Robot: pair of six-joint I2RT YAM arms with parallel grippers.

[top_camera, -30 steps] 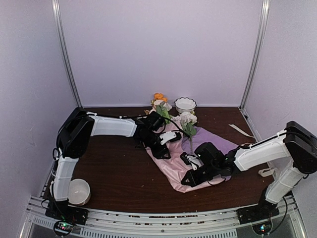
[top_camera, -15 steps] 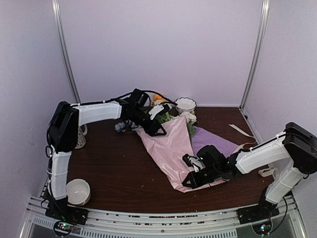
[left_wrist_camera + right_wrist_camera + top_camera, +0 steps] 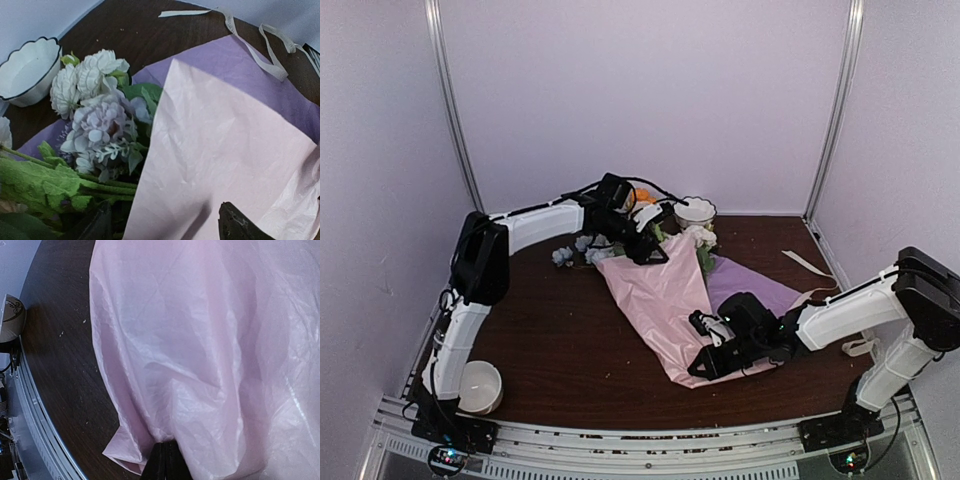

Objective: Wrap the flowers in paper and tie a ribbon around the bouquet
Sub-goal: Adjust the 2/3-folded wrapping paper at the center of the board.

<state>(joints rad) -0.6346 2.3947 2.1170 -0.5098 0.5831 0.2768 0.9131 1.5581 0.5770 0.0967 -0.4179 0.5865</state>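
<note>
**Operator:** Where is the paper?

**Describer:** The paper lies right of the middle of the dark table. Its pink flap is folded over a lilac layer that shows along the right side. In your right wrist view it is crinkly and glossy.

**Operator:** And the flowers?

**Describer:** The flowers poke out from under the flap's far edge. Your left wrist view shows white and pale lilac blooms with green leaves, and green stalks show beside the flap. A few loose pale blue blooms lie on the table just left of the paper.

**Operator:** The ribbon?

**Describer:** The ribbon lies loose beyond the paper's right corner, well apart from both grippers.

**Operator:** My grippers?

**Describer:** Your left gripper hovers at the flap's far corner. Its jaws are spread wide and hold nothing. Your right gripper is at the paper's near end, pinched closed on the gathered sheet.

**Operator:** Anything else?

**Describer:** A white scalloped bowl stands behind the flowers. A plain white bowl sits by your left arm's base.
</note>
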